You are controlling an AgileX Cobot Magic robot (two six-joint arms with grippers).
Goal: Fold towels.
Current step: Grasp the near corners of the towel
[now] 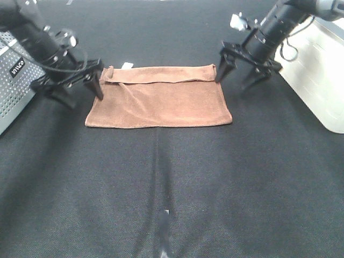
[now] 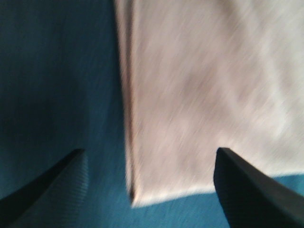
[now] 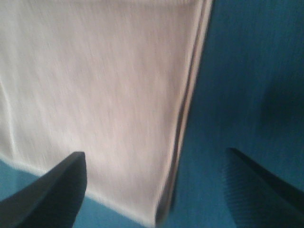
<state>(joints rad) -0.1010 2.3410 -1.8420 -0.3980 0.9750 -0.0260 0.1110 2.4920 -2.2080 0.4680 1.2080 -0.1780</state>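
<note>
There is one towel, with one small white tag at its far edge. There are two grippers, a left gripper and a right gripper. Each has two fingers, so four in all. One grey perforated box stands at the left and one white bin at the right. One dark cloth covers the table.

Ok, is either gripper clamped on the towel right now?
No, the left gripper and right gripper both stand open, jaws straddling the side edges of the towel.
</note>
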